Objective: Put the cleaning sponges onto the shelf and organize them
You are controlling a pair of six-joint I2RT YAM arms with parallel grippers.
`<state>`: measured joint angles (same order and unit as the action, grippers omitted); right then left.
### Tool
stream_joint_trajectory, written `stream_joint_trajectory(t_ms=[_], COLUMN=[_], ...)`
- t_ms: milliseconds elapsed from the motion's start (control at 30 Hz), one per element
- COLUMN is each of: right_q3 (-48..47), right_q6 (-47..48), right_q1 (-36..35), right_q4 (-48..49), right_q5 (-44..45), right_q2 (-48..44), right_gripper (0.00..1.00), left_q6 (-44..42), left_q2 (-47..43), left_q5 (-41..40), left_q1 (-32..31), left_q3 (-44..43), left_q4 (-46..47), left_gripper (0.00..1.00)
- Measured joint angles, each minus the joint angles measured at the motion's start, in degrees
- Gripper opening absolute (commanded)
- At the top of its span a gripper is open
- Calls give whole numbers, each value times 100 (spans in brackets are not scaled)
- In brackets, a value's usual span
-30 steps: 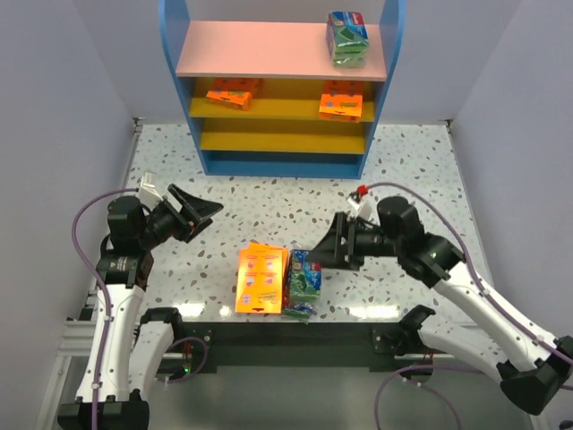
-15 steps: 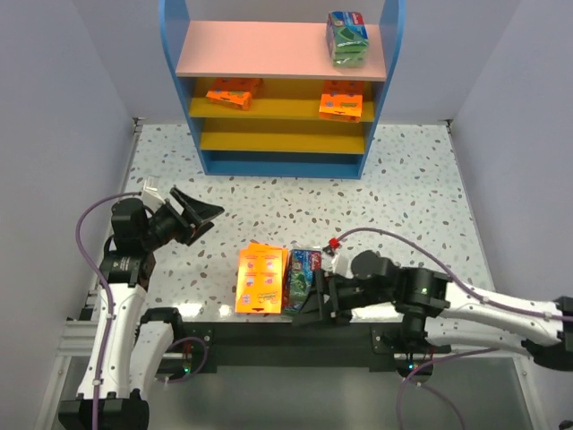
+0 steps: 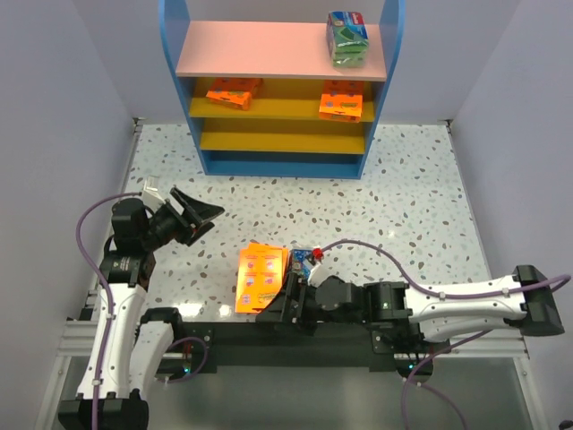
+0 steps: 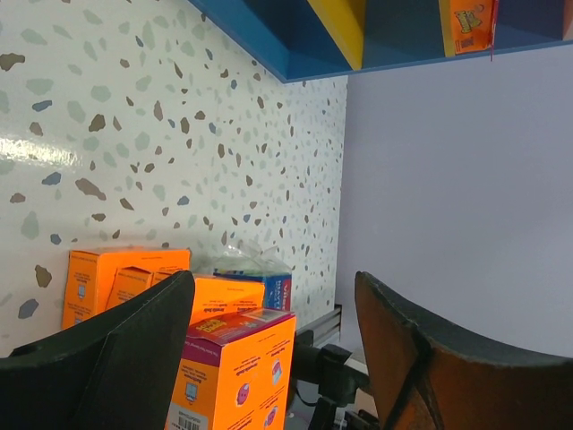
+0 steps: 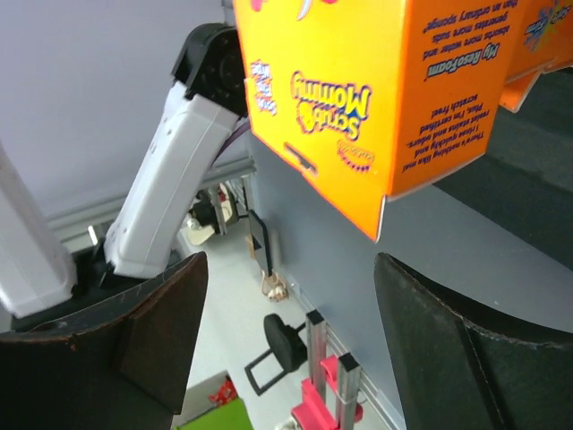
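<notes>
The left gripper hangs above the speckled table, its jaws wide apart and holding nothing. The right gripper is well above the near table edge, also wide open and empty, just beside the stack of orange sponge packs; whether it touches them I cannot tell. A green-and-blue sponge pack lies next to this stack. On the shelf, a second green-and-blue pack stands on the pink top board. A left orange pack and a right orange pack lie on the upper yellow board.

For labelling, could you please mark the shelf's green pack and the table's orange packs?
green pack (image 3: 347, 40): top external view, middle of its wrapper.
orange packs (image 3: 259, 274): top external view, top face.
</notes>
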<state>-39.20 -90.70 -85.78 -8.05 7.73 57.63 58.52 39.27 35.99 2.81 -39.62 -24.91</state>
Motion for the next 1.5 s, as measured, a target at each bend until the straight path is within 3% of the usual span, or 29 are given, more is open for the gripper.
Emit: stream_joint_trajectory(t_ms=[200, 533, 733, 867, 1033, 1067, 1167, 1500], right_q3=[-170, -170, -151, -85, -7, 9, 81, 170], right_q6=[-417, -741, -776, -756, -730, -721, -675, -308], right_q1=[-160, -160, -46, 262, 575, 625, 728, 1147], right_q4=[146, 199, 201, 205, 166, 166, 186, 164], right_q5=[553, 1593, 1961, 2004, 1912, 1849, 1731, 1550], right_q2=[780, 586, 417, 262, 254, 264, 297, -501], right_gripper=[77, 73, 60, 40, 32, 21, 0, 0], left_q6=[-2, -4, -2, -2, -2, -2, -2, -2], left_q2=[26, 109, 149, 149, 149, 149, 133, 131], left_q5=[-9, -31, -42, -42, -42, -42, -39, -70], left_q1=[-76, -184, -188, -192, -210, -210, -210, -212], left_q3=[-2, -2, -2, -2, -2, -2, -2, -133], left_q4=[0, 7, 17, 26, 26, 24, 24, 0], left_gripper=[77, 77, 77, 77, 77, 77, 77, 77])
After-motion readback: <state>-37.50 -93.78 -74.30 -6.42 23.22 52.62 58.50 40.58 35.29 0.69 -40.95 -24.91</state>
